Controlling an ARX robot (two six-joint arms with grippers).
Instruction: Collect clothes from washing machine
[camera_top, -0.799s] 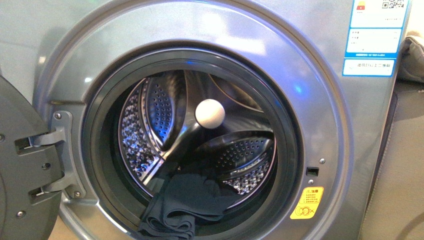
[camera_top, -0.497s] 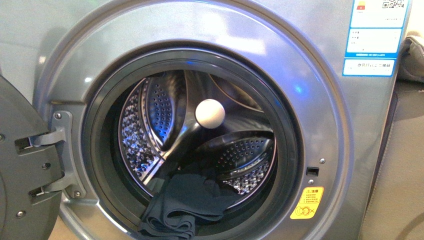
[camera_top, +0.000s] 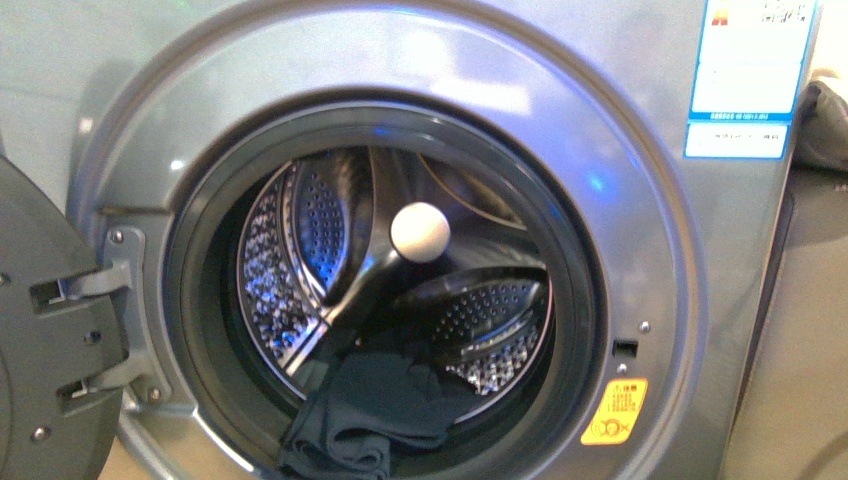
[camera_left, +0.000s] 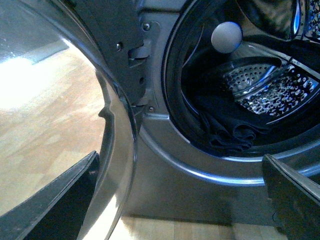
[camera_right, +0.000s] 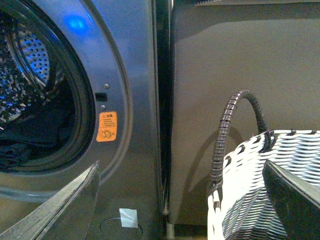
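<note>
The washing machine (camera_top: 640, 200) stood with its door (camera_top: 50, 350) swung out at 9 o'clock; in its drum (camera_top: 290, 240) the clothes (camera_top: 370, 410) lay rumpled at 6 o'clock of the porthole, spilling onto the gasket, with a white ball (camera_top: 420, 232) near centre; the inside of the woven basket (camera_right: 260, 190) was hidden; the blue-white labels (camera_top: 745, 60) at 1 o'clock were blurred and the yellow sticker (camera_top: 614, 411) at 4 o'clock unreadable; the left gripper (camera_left: 177, 200) and the right gripper (camera_right: 175, 205) had their jaws wide apart, holding nothing.

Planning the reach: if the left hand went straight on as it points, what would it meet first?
The left hand would probably meet the washing machine, at its silver rim just below the clothes; depth is unclear.
</note>
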